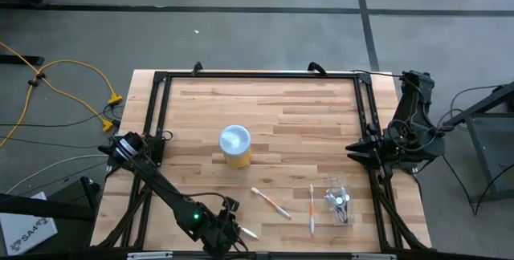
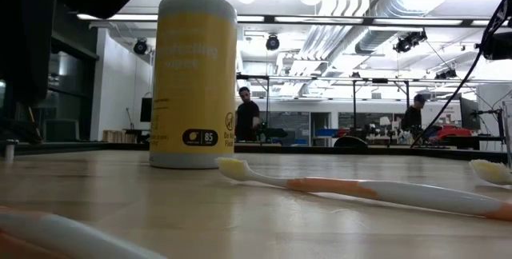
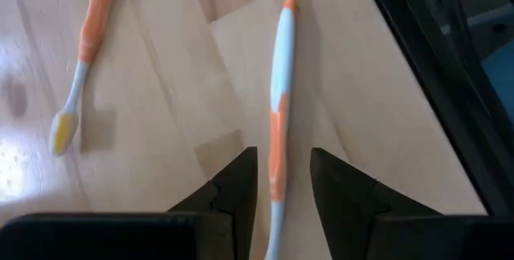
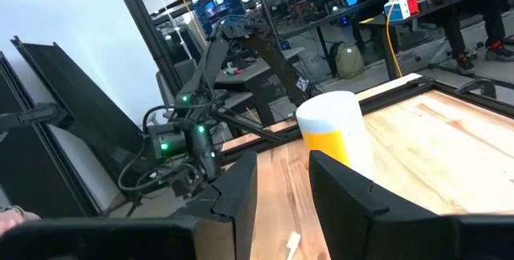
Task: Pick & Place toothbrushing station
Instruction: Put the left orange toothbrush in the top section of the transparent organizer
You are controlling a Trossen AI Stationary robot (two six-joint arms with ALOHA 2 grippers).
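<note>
My left gripper (image 1: 231,226) (image 3: 283,154) is low over the table's near edge, open and pointing steeply down. Its fingers stand on either side of a white-and-orange toothbrush (image 3: 278,107) (image 1: 247,233) that lies flat on the wood; I see no touch. A second toothbrush (image 3: 84,51) (image 1: 271,202) lies beside it, and a third (image 1: 312,209) lies farther right. The clear holder cup (image 1: 338,200) sits on the table at the near right with something dark in it. My right gripper (image 1: 355,149) (image 4: 283,160) waits open at the table's right edge, pointing level.
A yellow canister with a white lid (image 1: 235,146) (image 2: 196,79) stands upright mid-table. A black frame (image 1: 257,74) runs around the wooden top. Bare wood lies between the canister and the far edge. People show in the room behind, in the low view.
</note>
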